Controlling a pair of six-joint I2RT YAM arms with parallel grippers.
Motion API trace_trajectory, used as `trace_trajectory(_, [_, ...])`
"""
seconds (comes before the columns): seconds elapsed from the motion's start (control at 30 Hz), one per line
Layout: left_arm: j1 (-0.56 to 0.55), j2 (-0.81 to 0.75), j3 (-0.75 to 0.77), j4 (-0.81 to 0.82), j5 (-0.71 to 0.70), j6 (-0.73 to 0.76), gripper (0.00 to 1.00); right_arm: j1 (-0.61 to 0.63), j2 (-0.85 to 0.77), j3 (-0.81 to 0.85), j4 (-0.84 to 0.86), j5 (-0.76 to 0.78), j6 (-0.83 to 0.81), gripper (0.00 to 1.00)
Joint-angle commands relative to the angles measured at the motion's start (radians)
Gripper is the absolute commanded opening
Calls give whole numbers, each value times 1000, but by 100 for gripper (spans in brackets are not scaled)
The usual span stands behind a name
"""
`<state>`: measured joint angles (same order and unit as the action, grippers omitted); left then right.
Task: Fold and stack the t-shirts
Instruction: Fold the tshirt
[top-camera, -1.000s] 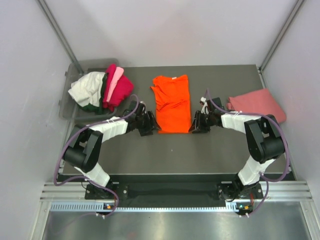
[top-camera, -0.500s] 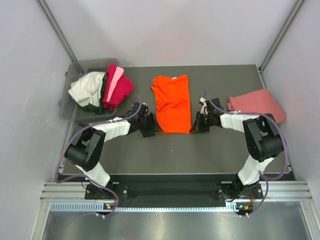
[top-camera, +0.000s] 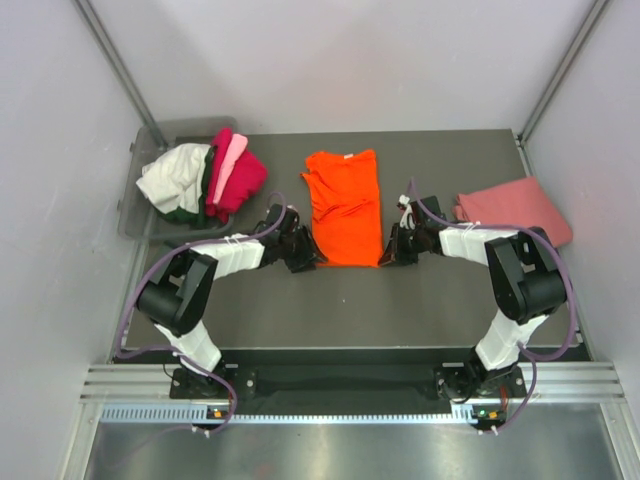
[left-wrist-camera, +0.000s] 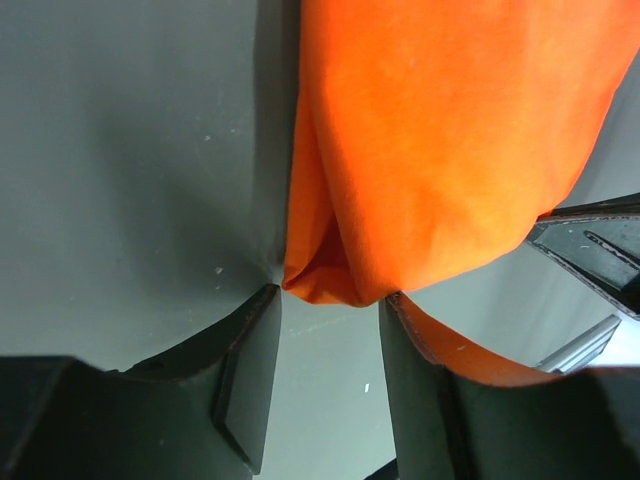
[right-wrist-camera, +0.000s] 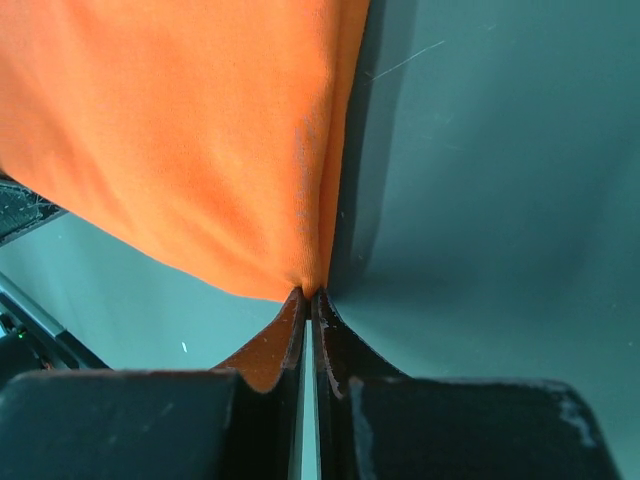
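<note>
At near corners of orange shirt (top-camera: 343, 205) on table (top-camera: 400, 300).
Pinched shut on right corner with right jaws; half open astride left corner with left jaws, not clamped.

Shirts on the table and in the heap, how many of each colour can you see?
orange shirt: 1
salmon-pink shirt: 1
magenta shirt: 1
light pink shirt: 1
white shirt: 1
dark green shirt: 1
Total: 6

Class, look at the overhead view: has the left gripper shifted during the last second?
Yes: the left gripper edged slightly right, away from the grey bin, toward the orange shirt.
</note>
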<state>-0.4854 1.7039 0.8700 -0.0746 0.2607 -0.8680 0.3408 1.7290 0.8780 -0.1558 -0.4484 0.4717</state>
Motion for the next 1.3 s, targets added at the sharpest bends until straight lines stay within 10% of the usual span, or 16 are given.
trace_trajectory(0.0, [-2,19,11,12,-52,6,50,20,3,18,42,11,-7,0])
trace_trajectory(0.27, [-2,80,44,13,-66,8,41,21,-2,12,47,11,-10,0])
trace_trajectory(0.33, [-1,94,50,6,-69,11,27,21,-3,13,47,11,-8,0])
trace_trajectory(0.37, [-1,94,53,-5,-75,11,0,20,-5,13,45,8,-10,0])
trace_trajectory(0.93, [-16,-286,-75,-180,-55,29,0,52,-319,-34,-135,7,-13,0])
trace_trajectory(1.27, [-248,-532,-177,-273,-75,-101,0,167,-641,-201,-269,71,41,0])
